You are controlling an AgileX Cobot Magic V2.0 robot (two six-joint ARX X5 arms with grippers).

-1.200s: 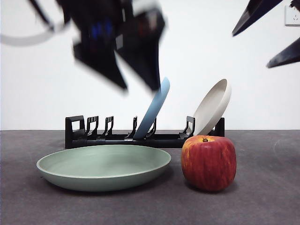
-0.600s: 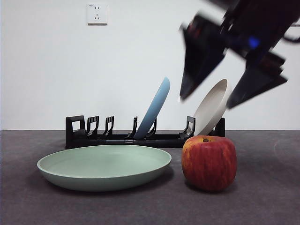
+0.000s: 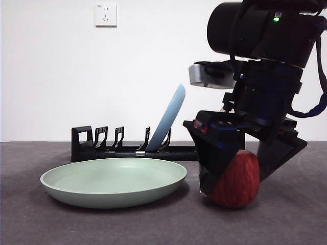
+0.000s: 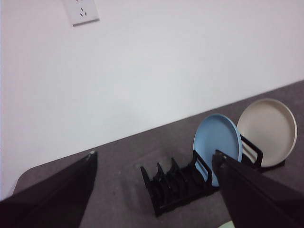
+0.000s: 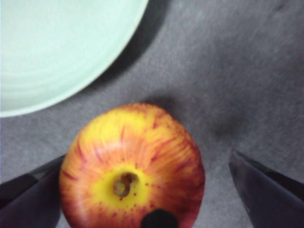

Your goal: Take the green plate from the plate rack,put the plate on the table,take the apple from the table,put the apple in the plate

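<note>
The right gripper (image 3: 240, 173) has dropped from mid-air onto the apple (image 3: 236, 178), jaws spread wide on both sides of it; the apple sits on the worktop (image 3: 153, 224) beside the green plate (image 3: 113, 181); the left gripper (image 4: 154, 190) waits aloft, jaws wide.

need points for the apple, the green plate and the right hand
apple (image 5: 133, 161): right wrist view, top skin near the stem.
green plate (image 3: 113, 176): front view, inner surface of the bowl.
right hand (image 3: 236, 171): front view, midway between its tips, open around the apple.
</note>
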